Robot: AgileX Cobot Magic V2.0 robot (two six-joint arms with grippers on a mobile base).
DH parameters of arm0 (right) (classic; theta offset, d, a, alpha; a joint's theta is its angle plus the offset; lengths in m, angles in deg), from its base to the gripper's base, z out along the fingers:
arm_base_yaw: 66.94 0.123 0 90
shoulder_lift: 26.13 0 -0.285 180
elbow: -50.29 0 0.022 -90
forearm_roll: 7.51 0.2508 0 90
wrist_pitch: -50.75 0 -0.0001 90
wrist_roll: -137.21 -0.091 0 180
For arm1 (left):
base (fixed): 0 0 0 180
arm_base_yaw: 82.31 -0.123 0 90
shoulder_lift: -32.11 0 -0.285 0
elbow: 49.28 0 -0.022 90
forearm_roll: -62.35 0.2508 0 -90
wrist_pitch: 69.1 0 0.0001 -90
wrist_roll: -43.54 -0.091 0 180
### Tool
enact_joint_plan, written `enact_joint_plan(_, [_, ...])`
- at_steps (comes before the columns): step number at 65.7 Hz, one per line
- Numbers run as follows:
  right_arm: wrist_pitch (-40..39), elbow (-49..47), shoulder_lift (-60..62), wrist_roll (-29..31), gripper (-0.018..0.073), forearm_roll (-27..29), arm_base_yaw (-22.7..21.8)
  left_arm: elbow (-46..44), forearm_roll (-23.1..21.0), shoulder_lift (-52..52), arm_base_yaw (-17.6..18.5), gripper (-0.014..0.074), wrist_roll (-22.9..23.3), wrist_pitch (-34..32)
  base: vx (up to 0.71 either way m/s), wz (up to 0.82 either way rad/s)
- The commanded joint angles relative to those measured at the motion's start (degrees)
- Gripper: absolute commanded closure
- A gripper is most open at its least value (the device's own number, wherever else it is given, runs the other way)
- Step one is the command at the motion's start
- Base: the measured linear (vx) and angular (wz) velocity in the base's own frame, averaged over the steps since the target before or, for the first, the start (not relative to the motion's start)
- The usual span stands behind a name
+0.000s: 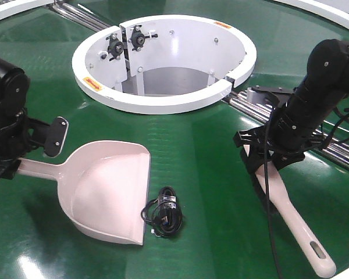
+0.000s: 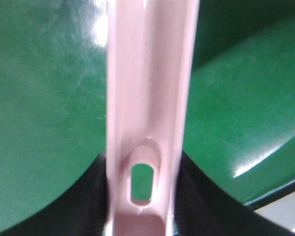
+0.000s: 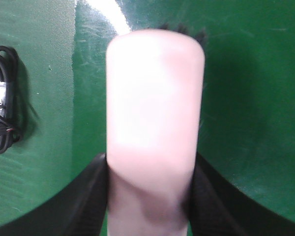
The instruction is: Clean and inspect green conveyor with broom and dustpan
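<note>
The pale pink dustpan (image 1: 107,189) lies on the green conveyor (image 1: 221,197), open edge facing front right. My left gripper (image 1: 3,165) is shut on its handle; in the left wrist view the handle (image 2: 147,98), with its slotted hole, sits between the black fingers (image 2: 88,196). The pink broom (image 1: 291,224) is held up over the belt at the right, slotted handle end pointing front right. My right gripper (image 1: 266,158) is shut on its head end; the right wrist view shows the rounded pink head (image 3: 155,93) clamped between the jaws.
A black coiled cable bundle (image 1: 164,218) lies on the belt just off the dustpan's front edge; it also shows in the right wrist view (image 3: 2,98). The white ring hub (image 1: 163,104) stands behind, with silver rollers (image 1: 250,110) to its right.
</note>
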Motion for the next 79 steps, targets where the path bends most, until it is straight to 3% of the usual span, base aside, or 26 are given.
enact_joint_plan(1, [3.18,-1.58,2.86,0.14,0.0564,1.02,-0.26,-1.37,-1.59,-2.16,1.42,0.062,0.9,1.04,0.0,0.0])
enact_joint_plan(21, [3.18,-1.58,2.86,0.14,0.0564,1.02,-0.26,-1.37,-2.37,-2.16,3.16,0.062,0.9,1.04,0.0,0.0])
enact_joint_plan(79, [3.18,-1.58,2.86,0.08,0.0564,1.0,-0.26,-1.37,-3.95,-2.21,3.34,0.0619,0.9,0.92,0.0,0.0])
